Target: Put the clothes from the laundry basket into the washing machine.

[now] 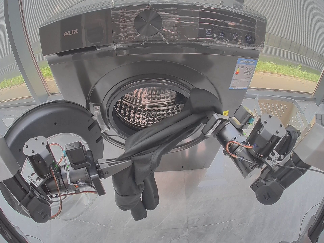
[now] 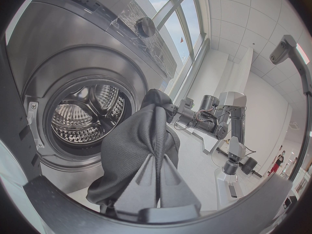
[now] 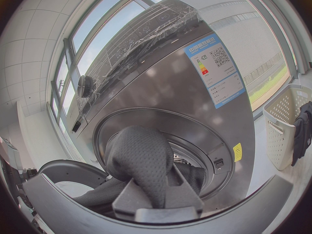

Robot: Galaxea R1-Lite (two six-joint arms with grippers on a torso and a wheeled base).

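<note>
Grip check: left fingers and right fingers clamp the dark grey mesh garment, so I'd feed it deep into the steel drum.

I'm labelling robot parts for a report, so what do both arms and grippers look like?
The left arm and right arm are black with round motor housings and exposed orange cables. The left gripper and right gripper have dark grey wedge-shaped fingers.
</note>
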